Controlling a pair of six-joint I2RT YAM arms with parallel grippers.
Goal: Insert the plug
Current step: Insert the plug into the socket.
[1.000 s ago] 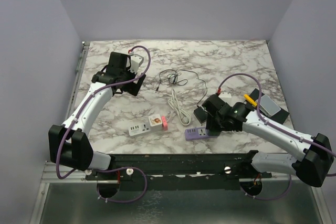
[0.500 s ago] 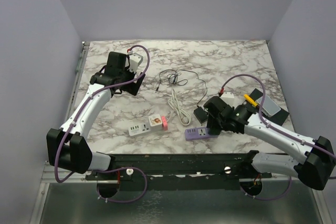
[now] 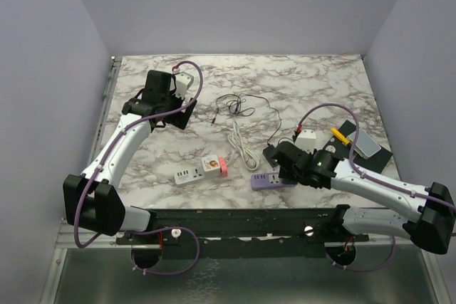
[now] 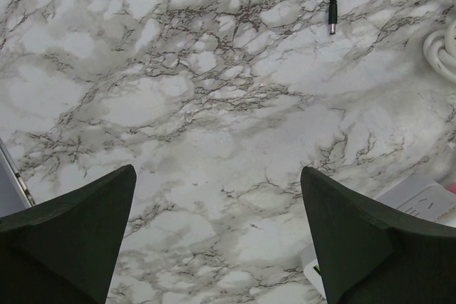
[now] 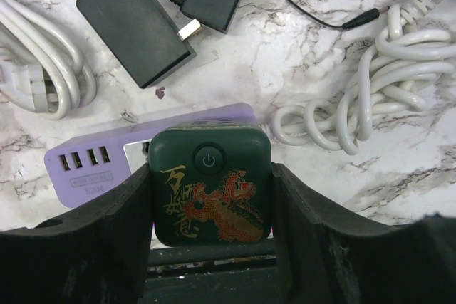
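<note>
Lighting was bright and diffuse; shadows on the marble tabletop [image 3: 320, 80] were soft. Wrist views were sharp throughout.

Overhead plus close, seemingly downward wrist-views

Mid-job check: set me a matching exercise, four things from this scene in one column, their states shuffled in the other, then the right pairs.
Things:
1. green plug
2. purple power strip
3. left gripper
4. white cable

States:
A. open, above bare table
B. coiled, lying loose
C. clamped between the right fingers
D. lying flat, partly hidden by the plug

Pairs: 1-C, 2-D, 3-A, 4-B
</note>
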